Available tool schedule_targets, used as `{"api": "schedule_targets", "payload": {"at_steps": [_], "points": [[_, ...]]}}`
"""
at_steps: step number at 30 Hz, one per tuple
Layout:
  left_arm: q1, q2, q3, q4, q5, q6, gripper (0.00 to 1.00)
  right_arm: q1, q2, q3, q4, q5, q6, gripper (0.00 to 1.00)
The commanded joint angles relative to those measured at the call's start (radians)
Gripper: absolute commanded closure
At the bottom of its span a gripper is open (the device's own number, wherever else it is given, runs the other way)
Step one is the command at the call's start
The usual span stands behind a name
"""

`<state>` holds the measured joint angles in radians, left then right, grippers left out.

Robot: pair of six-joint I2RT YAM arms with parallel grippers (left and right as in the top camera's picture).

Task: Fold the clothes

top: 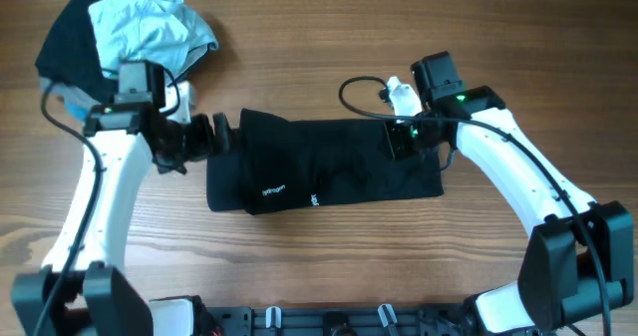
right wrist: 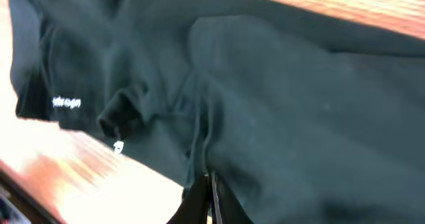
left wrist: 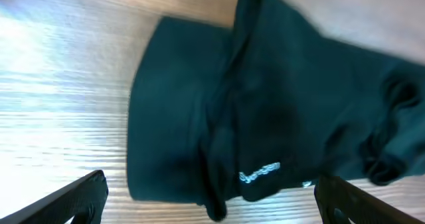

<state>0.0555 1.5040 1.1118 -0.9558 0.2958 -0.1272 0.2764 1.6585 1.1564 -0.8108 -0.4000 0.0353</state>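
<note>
Black shirt [top: 329, 167], folded into a band, lies mid-table [top: 329, 266]. Left gripper [top: 221, 135], fingers spread wide, sits at its left end. Right gripper [top: 399, 140], fingers pressed together, is over its right part.

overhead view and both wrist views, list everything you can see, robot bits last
black shirt: one, black with tiny white lettering, folded into a strip at the table's middle
pale blue garment: one, pale blue, crumpled at the far left corner
dark garment: one, near black, under the pale blue one
table: one, light brown wood, under everything
left gripper: one, black, open, at the shirt's left end, not touching it
right gripper: one, black, shut, apparently pinching a crease near the shirt's right end
</note>
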Motion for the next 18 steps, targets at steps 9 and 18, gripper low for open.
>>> {"api": "schedule_targets", "payload": {"at_steps": [9, 18], "points": [[0.008, 0.29, -0.105, 0.151, 0.017, 0.232, 0.01, -0.006, -0.007, 0.014, 0.013, 0.011, 0.046, 0.96], [0.005, 0.408, -0.105, 0.187, 0.421, 0.414, 0.0, -0.006, -0.007, 0.014, 0.025, 0.011, 0.044, 0.95]]}}
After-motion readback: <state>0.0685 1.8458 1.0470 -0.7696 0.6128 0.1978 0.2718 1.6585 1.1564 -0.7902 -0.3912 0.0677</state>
